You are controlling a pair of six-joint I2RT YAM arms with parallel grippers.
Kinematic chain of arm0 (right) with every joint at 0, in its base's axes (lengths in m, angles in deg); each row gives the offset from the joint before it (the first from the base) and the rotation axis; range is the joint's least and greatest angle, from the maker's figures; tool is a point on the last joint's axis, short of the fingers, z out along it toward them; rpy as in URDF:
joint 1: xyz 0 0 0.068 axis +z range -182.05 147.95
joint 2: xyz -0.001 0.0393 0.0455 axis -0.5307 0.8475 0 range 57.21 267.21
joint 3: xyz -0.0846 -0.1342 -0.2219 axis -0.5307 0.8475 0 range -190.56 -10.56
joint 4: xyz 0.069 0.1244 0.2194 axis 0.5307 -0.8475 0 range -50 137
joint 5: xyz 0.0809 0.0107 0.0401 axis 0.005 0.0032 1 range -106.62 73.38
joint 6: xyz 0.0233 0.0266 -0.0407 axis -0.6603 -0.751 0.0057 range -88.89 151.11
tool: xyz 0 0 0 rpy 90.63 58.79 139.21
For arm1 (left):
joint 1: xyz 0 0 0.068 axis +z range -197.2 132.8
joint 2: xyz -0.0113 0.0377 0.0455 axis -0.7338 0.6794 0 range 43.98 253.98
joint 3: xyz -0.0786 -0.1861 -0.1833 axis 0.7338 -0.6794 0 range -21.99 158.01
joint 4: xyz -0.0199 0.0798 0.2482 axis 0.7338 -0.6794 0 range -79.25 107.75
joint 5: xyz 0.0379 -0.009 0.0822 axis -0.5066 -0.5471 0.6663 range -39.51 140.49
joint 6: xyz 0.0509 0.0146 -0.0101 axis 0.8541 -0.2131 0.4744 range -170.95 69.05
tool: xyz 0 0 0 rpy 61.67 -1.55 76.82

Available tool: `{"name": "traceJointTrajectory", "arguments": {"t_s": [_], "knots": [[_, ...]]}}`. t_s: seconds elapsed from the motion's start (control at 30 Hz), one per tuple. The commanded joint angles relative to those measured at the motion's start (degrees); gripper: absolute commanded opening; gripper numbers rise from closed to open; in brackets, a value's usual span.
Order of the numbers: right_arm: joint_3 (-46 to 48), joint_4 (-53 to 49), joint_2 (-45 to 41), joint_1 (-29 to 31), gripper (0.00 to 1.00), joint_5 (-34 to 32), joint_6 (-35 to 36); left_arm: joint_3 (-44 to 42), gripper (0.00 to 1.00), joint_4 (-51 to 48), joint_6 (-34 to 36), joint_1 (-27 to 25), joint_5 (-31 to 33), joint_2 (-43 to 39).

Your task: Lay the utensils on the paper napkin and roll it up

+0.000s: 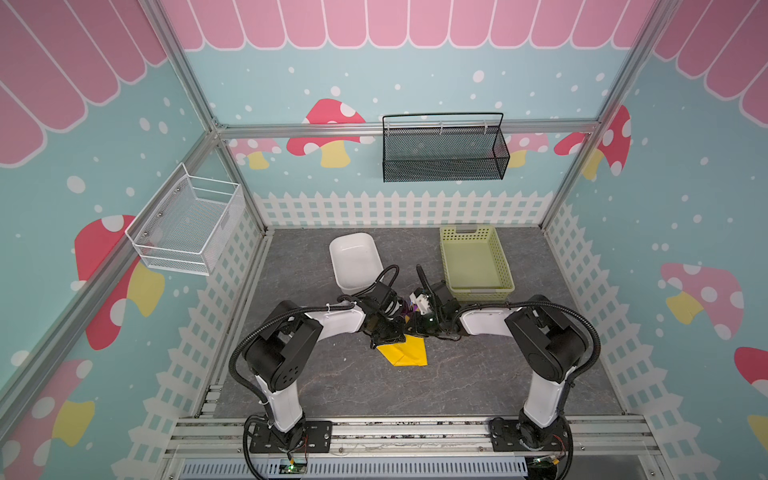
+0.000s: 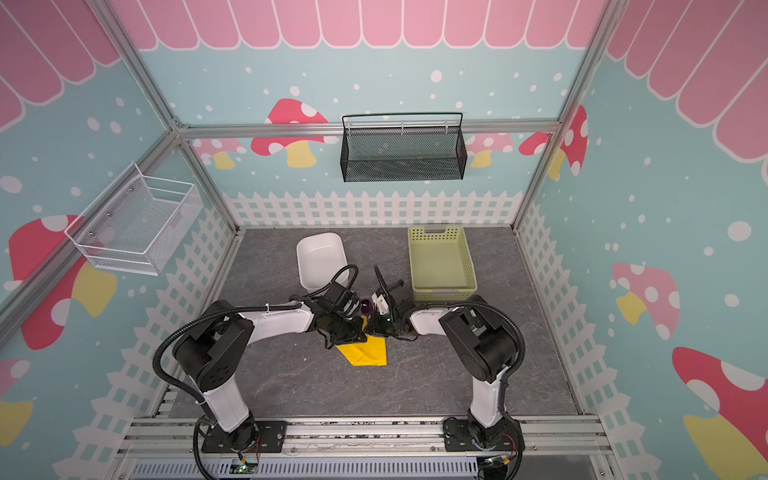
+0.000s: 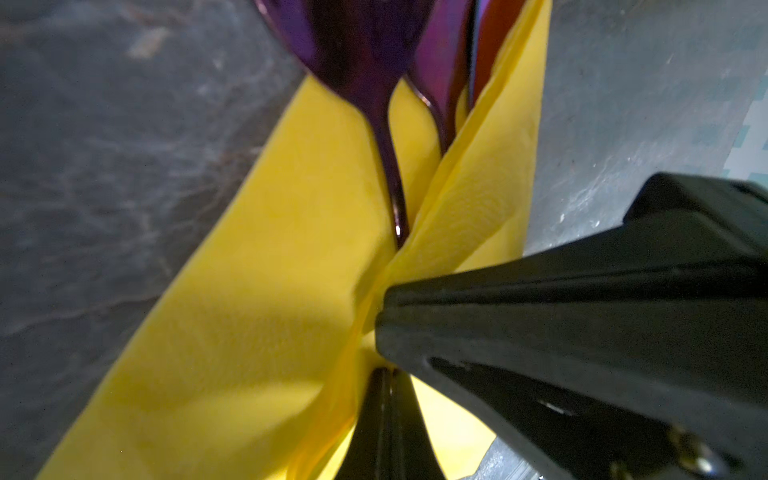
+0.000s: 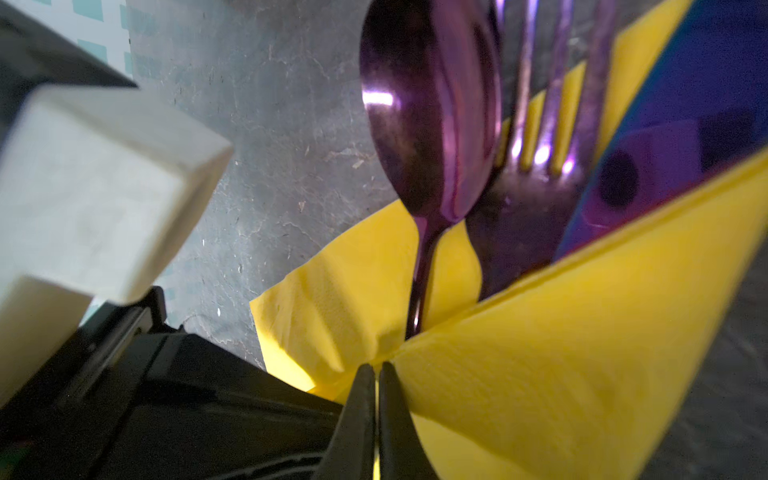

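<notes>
The yellow paper napkin (image 1: 406, 354) (image 2: 366, 353) lies mid-table, partly folded, under both wrists. Its folds wrap the utensils' handles. The purple spoon (image 4: 428, 116) (image 3: 353, 41), fork (image 4: 540, 124) and violet knife (image 4: 685, 124) stick out of the far end, seen in a top view as a purple bowl (image 2: 366, 308). My left gripper (image 3: 388, 370) (image 1: 392, 334) is shut on a bunched fold of napkin. My right gripper (image 4: 377, 365) (image 1: 419, 328) pinches the napkin edge right beside it, jaws almost together with a sliver of yellow between. The handles are hidden by paper.
A white tub (image 1: 355, 259) stands behind the left gripper and a pale green perforated basket (image 1: 476, 262) behind the right one. A black mesh basket (image 1: 444, 149) hangs on the back wall, a white wire basket (image 1: 187, 224) on the left wall.
</notes>
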Motion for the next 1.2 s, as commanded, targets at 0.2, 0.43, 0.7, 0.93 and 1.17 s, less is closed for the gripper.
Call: {"name": "traceJointTrajectory", "arguments": {"t_s": [0.2, 0.43, 0.7, 0.93, 1.17], "knots": [[-1.82, -7.31, -1.34, 0.03, 0.17, -5.19, 2.12, -1.93, 0.00, -2.88, -0.48, 0.33, 2.38, 1.15], [-2.60, -8.05, -2.14, 0.12, 0.24, -5.44, 2.44, -1.85, 0.00, -2.88, -0.47, 0.33, 2.23, 1.24], [-4.08, -9.53, -6.41, 0.12, 0.27, -6.28, 2.59, -1.85, 0.00, -2.85, -0.46, 0.25, 2.14, 1.34], [-3.92, -10.02, -8.10, 0.24, 0.23, -4.37, 2.15, -1.76, 0.00, -2.88, -0.45, 0.27, 2.08, 1.42], [-3.57, -9.64, -5.08, 1.90, 0.18, -2.23, 2.10, -1.85, 0.00, -2.88, -0.44, 0.32, 2.18, 1.26]]}}
